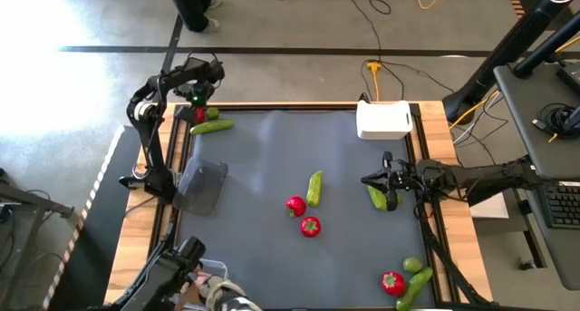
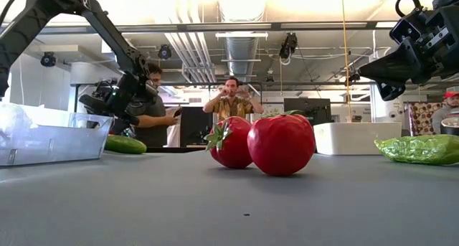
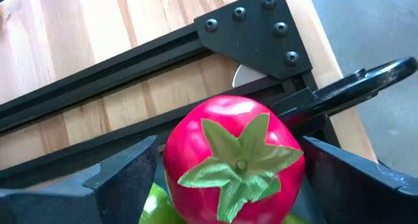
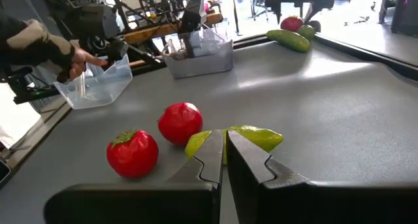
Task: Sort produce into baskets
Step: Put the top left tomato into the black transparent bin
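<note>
Sitting at the table's far left corner beside a green cucumber [image 1: 212, 126], the red tomato [image 3: 232, 160] is framed between the left gripper's [image 1: 200, 110] spread fingers, probably so it can be lifted for sorting; no contact is showing yet. Near the right edge the right gripper [image 1: 388, 182] is hovering pinched shut and empty over another green piece [image 1: 376, 197].

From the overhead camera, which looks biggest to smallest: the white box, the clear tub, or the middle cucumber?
1. White opaque box and clear plastic tub: look alike, can't rank.
2. Long green cucumber mid-table, clearly smallest.
</note>
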Robot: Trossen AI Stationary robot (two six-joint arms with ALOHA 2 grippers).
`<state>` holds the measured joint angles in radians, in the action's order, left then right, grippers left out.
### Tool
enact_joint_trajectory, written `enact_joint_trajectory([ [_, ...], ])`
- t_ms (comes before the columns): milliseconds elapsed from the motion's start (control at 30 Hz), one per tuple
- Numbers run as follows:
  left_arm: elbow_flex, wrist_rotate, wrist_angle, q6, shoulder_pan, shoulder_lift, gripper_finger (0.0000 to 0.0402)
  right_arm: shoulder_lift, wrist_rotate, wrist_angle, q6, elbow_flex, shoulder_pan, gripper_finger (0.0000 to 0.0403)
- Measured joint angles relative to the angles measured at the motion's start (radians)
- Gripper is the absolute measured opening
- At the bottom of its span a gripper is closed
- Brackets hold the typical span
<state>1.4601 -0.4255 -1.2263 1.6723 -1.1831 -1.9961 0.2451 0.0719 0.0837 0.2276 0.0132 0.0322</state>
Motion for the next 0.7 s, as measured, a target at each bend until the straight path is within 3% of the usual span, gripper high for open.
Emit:
enact_joint_trajectory([
  [300,0.000,0.012,0.001,-0.007,-0.002,0.001,0.0299,0.000,0.000,0.000,0.000,0.000,0.000,0.0013],
  [700,0.000,0.055,-0.004,-0.082,-0.002,0.023,0.0292,0.000,0.000,0.000,0.000,0.000,0.000,0.0013],
])
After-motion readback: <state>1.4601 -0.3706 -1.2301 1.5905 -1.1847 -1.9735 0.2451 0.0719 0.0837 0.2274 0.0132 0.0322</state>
